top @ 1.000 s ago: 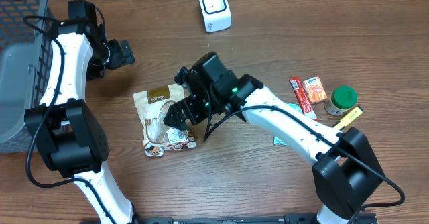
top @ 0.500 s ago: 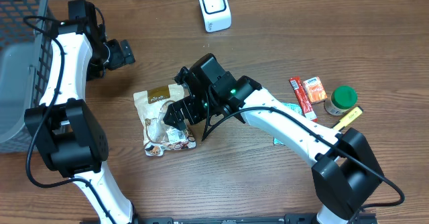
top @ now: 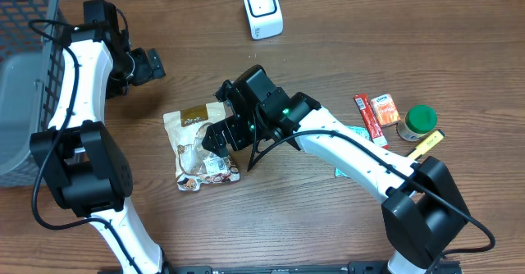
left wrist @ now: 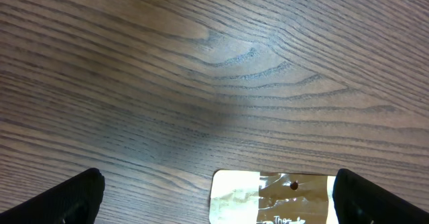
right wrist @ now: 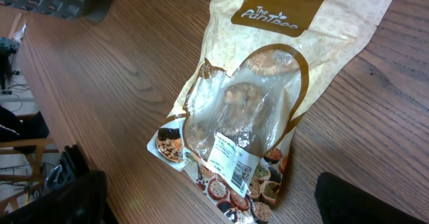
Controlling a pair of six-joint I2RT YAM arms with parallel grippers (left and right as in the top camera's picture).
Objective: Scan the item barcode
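A beige and gold snack pouch [top: 197, 147] lies flat on the wooden table, with its white barcode label [right wrist: 234, 160] facing up near its lower end. My right gripper [top: 215, 139] hovers just above the pouch's right side. It is open, its dark fingers [right wrist: 372, 200] spread to either side of the pouch's lower end [right wrist: 261, 110], and it holds nothing. My left gripper [top: 152, 65] is open over bare table beyond the pouch's top edge [left wrist: 275, 197]. A white scanner [top: 262, 10] stands at the back of the table.
A grey basket [top: 25, 77] fills the left edge. At the right lie a red stick packet [top: 368, 116], an orange packet [top: 384, 108], a green-lidded jar [top: 418, 121] and a yellow item [top: 426, 143].
My right gripper has stayed almost still over the pouch. The left arm and the pouch have not moved.
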